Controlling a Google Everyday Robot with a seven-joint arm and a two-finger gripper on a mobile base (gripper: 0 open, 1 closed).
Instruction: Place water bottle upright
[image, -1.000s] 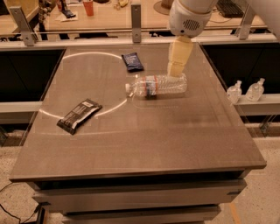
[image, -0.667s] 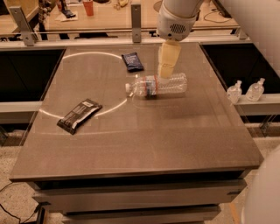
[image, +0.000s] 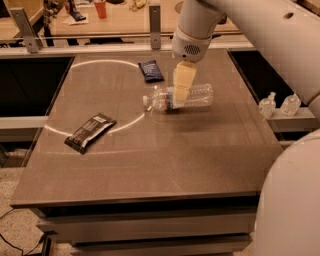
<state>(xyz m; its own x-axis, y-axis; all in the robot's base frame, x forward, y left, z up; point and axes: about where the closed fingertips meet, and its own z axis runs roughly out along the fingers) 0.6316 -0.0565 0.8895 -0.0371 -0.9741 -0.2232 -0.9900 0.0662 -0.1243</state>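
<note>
A water bottle lies on its side near the far edge of the tabletop, cap pointing left. The hand hangs over its middle; whether it grips cannot be told.

Arm outstretched, tool hanging below wrist

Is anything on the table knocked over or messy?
Yes. The water bottle lies on its side near the back of the table, white cap pointing left in the picture, instead of standing. The gripper is at its middle. No spill shows.
</note>
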